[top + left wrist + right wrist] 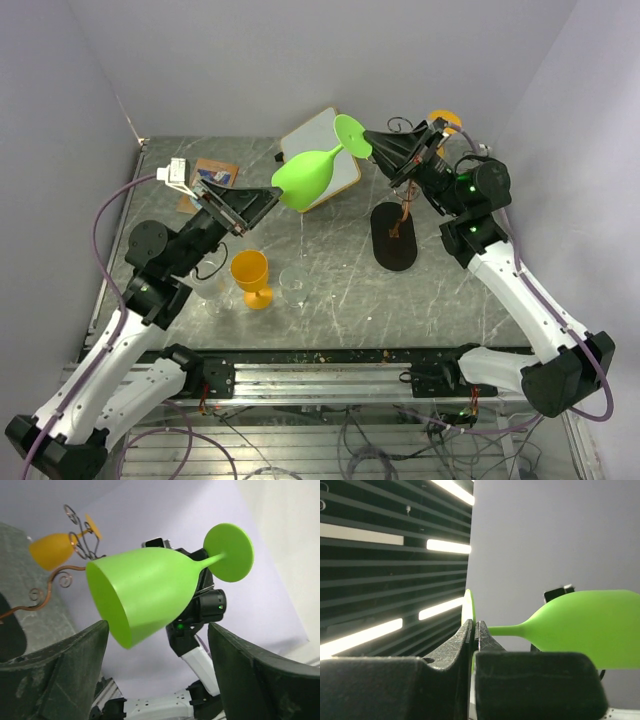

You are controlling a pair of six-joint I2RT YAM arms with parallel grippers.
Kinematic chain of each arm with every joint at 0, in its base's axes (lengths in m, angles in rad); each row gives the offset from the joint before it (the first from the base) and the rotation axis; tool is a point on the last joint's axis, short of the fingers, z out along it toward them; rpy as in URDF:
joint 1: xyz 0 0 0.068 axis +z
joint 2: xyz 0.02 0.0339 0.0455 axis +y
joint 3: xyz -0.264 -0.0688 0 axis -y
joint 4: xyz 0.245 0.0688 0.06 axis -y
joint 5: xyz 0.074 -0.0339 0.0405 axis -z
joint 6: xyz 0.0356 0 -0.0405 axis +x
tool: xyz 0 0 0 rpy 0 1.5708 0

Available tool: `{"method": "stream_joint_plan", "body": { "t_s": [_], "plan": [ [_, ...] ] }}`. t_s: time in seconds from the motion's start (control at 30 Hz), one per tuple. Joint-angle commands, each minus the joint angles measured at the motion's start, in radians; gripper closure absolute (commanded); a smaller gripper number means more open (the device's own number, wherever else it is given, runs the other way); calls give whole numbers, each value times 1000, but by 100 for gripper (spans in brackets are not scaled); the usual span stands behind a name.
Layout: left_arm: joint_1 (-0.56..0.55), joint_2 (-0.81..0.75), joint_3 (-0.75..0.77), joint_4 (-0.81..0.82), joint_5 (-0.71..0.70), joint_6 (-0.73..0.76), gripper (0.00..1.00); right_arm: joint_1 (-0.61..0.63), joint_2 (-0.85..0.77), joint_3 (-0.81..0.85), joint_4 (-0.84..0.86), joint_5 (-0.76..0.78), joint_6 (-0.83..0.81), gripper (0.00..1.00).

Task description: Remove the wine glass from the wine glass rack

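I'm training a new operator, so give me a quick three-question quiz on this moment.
1. True or false: the left gripper is shut on the green wine glass.
2. The right gripper pinches that glass by its: A bowl, B stem, C foot.
3. What colour is the other wine glass, hanging on the wine glass rack?
Key: 1 false, its jaws stand open; 2 C; 3 orange.

The lime-green plastic wine glass (pixel 305 178) is one flat bright colour (no print). The short plastic goblet (pixel 250 272) is orange. The thin wire wine glass rack (pixel 395 240) is copper-brown on a black oval base, and the stone-look counter (pixel 400 300) is mottled grey with pale scratches.
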Motion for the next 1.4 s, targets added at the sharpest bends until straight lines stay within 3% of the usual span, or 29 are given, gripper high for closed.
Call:
{"method": "stream_joint_plan", "body": {
  "t_s": [0.0,0.33,0.4,0.5,0.63,0.87,1.13,1.37],
  "plan": [
    [7,29,-37,269,96,-94,12,17,-3,-25,123,-26,90,100],
    [8,70,-58,438,170,-168,58,28,-1,-92,175,16,121,100],
    [7,73,-52,440,180,-165,73,28,-5,-89,158,26,98,100],
    [7,67,-26,387,186,-133,88,27,-13,-69,99,47,15,90],
    [8,42,51,206,176,-13,93,28,-51,-21,-94,111,-167,72],
    [7,-9,250,-281,23,274,93,28,-161,-20,-344,364,-430,39],
    [8,63,538,-830,-300,543,93,26,-234,23,-503,541,-619,34],
    [7,170,660,-1078,-580,718,93,26,-297,60,-583,688,-734,35]
  ]
}}
